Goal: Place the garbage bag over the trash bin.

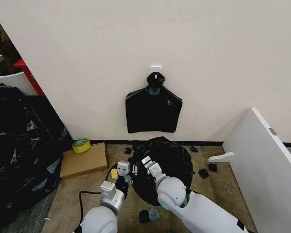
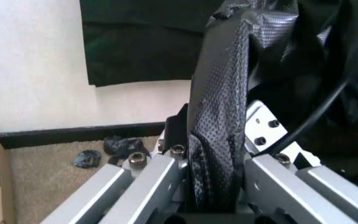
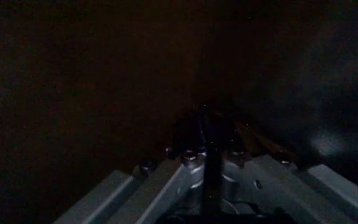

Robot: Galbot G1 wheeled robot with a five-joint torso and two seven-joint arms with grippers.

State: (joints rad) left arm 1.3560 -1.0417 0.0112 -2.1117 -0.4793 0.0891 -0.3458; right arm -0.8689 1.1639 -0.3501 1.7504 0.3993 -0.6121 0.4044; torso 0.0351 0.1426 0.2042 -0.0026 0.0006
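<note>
A crinkled black garbage bag [image 1: 172,158] lies draped over a round shape on the carpet at the foot of the white wall, presumably the trash bin, though none of the bin's white wall can be made out beneath the plastic. Both arms work at the near side of the mound. The left gripper [image 1: 122,170] sits at the bag's left edge, and its wrist view shows a twisted fold of textured black film [image 2: 219,116] pinched between the closed jaws, pulled up taut. The right gripper [image 1: 149,165] presses into the bag just beside it; its wrist view is dark with plastic all round, the jaws look drawn close together, yet whether they hold any film cannot be told. The step in hand appears to be stretching the bag's mouth over the rim, and it seems well along, since the mound is already covered on top. The next move likely calls for drawing the held edge outward and down past the rim without tearing the thin film or tipping the light bin. Around the work lie scraps of black plastic [image 1: 202,173] on the floor, a flat black bundle [image 1: 153,110] hanging from a wall hook, a cardboard box [image 1: 85,161] carrying a roll of yellow tape [image 1: 81,144], a heap of black plastic [image 1: 19,145] at left and a white board [image 1: 266,160] at right.
</note>
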